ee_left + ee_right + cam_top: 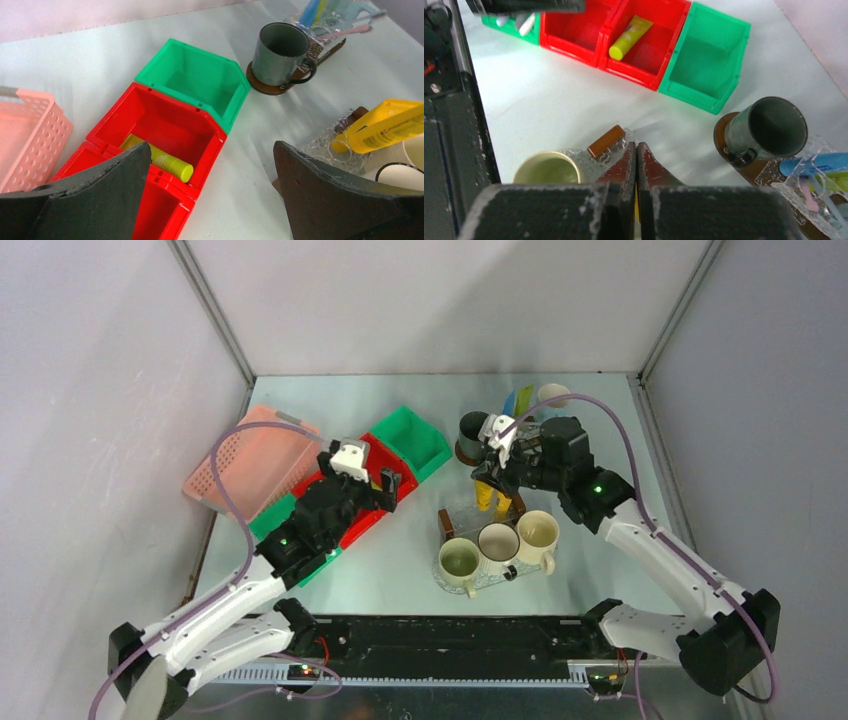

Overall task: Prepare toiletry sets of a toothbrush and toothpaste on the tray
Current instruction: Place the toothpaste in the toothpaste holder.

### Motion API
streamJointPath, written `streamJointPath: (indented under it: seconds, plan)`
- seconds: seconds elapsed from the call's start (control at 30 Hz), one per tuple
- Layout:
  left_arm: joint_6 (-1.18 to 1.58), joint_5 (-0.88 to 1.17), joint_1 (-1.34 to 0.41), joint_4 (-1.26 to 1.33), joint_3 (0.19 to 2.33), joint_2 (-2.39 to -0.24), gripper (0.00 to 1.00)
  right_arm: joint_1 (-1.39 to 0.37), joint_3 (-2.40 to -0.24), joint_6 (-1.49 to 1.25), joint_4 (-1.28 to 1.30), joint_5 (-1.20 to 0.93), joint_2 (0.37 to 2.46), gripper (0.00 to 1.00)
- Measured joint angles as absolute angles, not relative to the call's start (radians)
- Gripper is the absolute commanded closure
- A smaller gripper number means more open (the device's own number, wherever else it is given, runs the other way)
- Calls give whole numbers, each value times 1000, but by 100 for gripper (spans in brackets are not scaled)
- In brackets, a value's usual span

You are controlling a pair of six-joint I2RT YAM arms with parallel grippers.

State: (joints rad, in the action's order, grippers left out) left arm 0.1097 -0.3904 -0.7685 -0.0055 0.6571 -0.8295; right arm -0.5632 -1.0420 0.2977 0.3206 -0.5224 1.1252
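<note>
My right gripper (490, 478) is shut on a yellow toothpaste tube (486, 496), which hangs over the back of the clear glass tray (468, 521). In the right wrist view only a thin yellow strip shows between the shut jaws (636, 147). Three mugs stand on the tray: a cream one (459, 563), a dark-rimmed white one (498, 541) and another cream one (538, 532). My left gripper (211, 150) is open and empty above the red bin (150, 120), where a yellow-green tube (162, 161) lies. Toothbrushes (350, 31) stand in a holder at the back.
A dark mug (472, 436) sits on a brown coaster behind the tray. An empty green bin (415, 440) adjoins the red bins, with a pink basket (250, 465) to their left. Grey walls close in the table on three sides.
</note>
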Motion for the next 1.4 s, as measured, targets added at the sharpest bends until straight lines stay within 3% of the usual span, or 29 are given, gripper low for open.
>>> streamJointPath:
  seconds: [1.07, 1.4]
  plan:
    - [264, -388, -714, -12, 633, -828, 1, -516, -820, 401, 94, -570, 1200, 100]
    - [313, -392, -710, -27, 636, -858, 2, -492, -754, 392, -7, -580, 1225, 94]
